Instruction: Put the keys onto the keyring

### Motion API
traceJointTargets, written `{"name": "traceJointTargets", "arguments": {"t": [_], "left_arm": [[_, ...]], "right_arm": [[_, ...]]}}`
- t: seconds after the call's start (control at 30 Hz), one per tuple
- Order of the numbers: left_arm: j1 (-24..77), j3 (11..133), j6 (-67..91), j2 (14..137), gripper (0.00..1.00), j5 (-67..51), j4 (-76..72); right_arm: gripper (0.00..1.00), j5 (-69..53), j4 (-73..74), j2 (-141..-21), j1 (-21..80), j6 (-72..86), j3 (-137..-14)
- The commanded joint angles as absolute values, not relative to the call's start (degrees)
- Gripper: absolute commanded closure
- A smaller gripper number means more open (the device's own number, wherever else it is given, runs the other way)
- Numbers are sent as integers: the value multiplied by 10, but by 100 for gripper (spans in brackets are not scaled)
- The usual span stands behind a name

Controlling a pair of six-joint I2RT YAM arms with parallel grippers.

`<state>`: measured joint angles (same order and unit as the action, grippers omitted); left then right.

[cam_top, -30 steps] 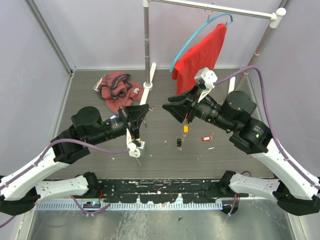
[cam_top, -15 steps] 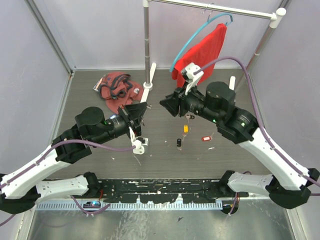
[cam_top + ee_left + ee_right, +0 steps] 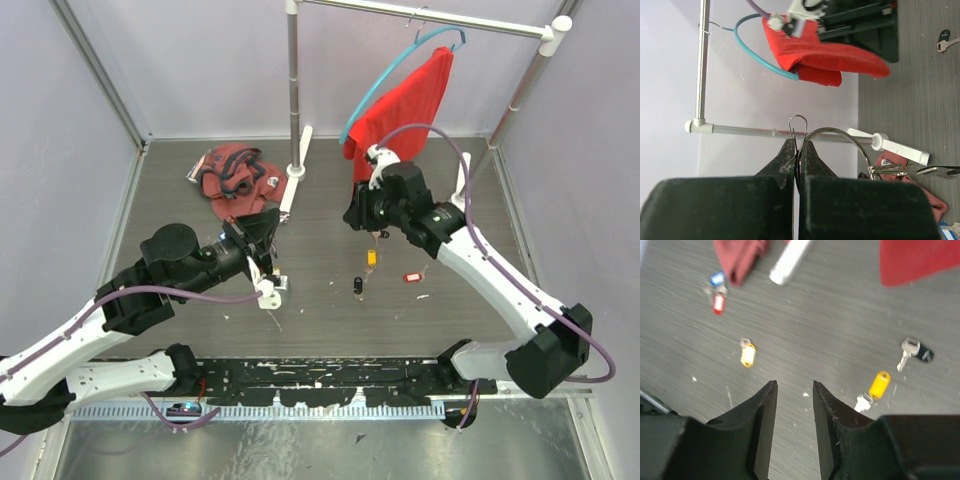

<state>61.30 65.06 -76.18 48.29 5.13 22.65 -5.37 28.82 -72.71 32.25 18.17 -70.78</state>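
Observation:
My left gripper [image 3: 799, 142] is shut on the thin silver keyring [image 3: 840, 132], whose wire arcs out to the right of the fingertips. Silver keys [image 3: 890, 171] hang on the ring at its right side. In the top view the left gripper [image 3: 262, 240] sits left of centre, held above the table. The right gripper [image 3: 794, 384] is open with nothing between its fingers, high over the table. Loose keys lie below it: a yellow-tagged key [image 3: 880, 384], a black-tagged key [image 3: 914, 352], another yellow-tagged key [image 3: 748, 355], and red-tagged [image 3: 718, 303] and blue-tagged [image 3: 717, 279] ones.
A metal clothes rack pole [image 3: 293, 90] stands at the back with a red cloth [image 3: 400, 105] on a blue hanger [image 3: 385, 70]. A crumpled maroon cloth [image 3: 235, 175] lies at the back left. Purple walls close in the sides.
The right arm has swung its elbow inward to the left and the gripper now points down at the table. The left gripper has drawn back a little to the left, still holding the ring.

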Motion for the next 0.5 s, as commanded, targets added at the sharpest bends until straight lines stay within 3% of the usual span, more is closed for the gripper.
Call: {"name": "traceJointTargets", "arguments": {"t": [0.0, 0.23, 0.47], "left_arm": [[615, 635, -750, 469, 100, 64, 200], [615, 622, -748, 467, 100, 62, 193], [615, 629, -741, 464, 100, 53, 195]], "right_arm": [[60, -26, 279, -741, 310, 220, -659], [58, -113, 285, -775, 310, 114, -577], [58, -180, 368, -863, 312, -11, -620]]}}
